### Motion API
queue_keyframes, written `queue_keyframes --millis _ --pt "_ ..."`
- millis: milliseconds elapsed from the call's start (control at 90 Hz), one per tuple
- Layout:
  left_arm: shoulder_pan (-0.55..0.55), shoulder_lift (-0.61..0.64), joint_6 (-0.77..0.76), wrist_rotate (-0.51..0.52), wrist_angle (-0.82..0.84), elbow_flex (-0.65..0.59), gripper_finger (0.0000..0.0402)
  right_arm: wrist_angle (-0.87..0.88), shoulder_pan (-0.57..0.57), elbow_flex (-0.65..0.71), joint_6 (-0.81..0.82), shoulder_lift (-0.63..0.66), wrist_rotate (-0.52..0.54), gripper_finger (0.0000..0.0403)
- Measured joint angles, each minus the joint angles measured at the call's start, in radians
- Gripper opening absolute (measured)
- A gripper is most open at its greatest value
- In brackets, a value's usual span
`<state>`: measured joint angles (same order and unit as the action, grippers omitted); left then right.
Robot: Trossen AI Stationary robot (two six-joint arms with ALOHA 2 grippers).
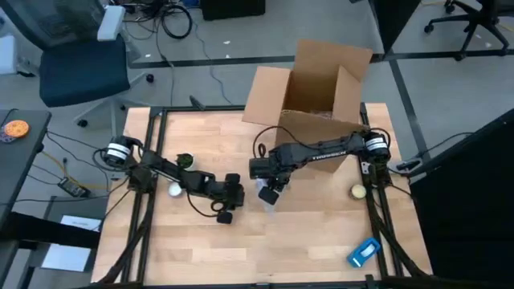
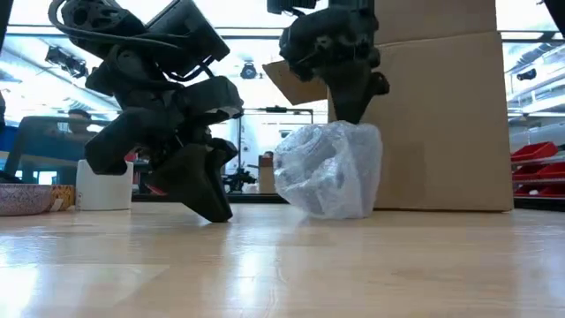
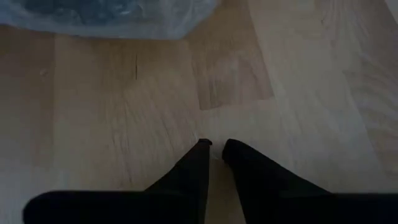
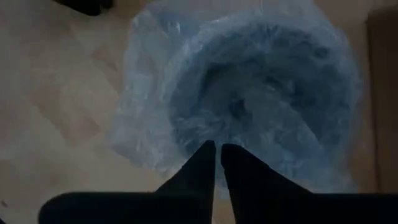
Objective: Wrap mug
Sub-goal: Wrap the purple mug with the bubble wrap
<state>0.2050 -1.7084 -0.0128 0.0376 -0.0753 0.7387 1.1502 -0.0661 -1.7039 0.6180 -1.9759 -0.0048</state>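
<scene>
The mug (image 2: 328,168) is already swathed in bubble wrap (image 4: 249,93) and stands on the worktop (image 1: 305,233), so the wrapping itself looks close to done; the step in hand seems to be tucking or pressing the loose wrap in at the top. The right hand (image 4: 216,148) is directly above the bundle, its 2 fingers nearly shut with only a slit between them, tips at the wrap's upper edge; whether they pinch any film I cannot tell. The left hand (image 3: 216,146) rests beside the bundle with its tips on the wood, nearly closed and holding nothing. The bundle sits upright, long axis vertical, mouth up toward the right hand; the handle's direction is hidden. Next calls for a gentle downward tuck without tipping the bundle.
</scene>
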Motion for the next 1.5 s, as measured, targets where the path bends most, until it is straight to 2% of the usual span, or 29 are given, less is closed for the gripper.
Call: queue_keyframes --millis 333,478,656,822,1033,1367,1500 --pt "0.0 0.0 0.0 0.0 0.0 0.0 0.0053 -0.178 0.042 0.139 -0.048 0.003 -0.007 0.0001" --pt "0.0 0.0 0.0 0.0 0.0 0.0 0.0053 -0.217 0.046 0.158 -0.075 0.003 0.012 0.0" --pt "0.0 0.0 0.0 0.0 0.0 0.0 0.0053 -0.124 0.048 0.065 -0.107 -0.002 0.035 0.0" --pt "0.0 0.0 0.0 0.0 0.0 0.0 0.0053 0.019 0.048 -0.045 -0.124 0.002 0.011 0.0" --pt "0.0 0.0 0.0 0.003 0.0 0.0 0.0053 -0.004 0.044 -0.055 -0.129 0.001 -0.079 0.0" --pt "0.0 -0.003 -0.089 0.011 -0.047 -0.002 0.0053 -0.14 0.057 0.073 -0.15 0.002 -0.073 0.0" --pt "0.0 -0.003 -0.097 0.011 -0.094 -0.002 0.0053 -0.163 0.066 0.111 -0.166 0.002 -0.03 0.0"
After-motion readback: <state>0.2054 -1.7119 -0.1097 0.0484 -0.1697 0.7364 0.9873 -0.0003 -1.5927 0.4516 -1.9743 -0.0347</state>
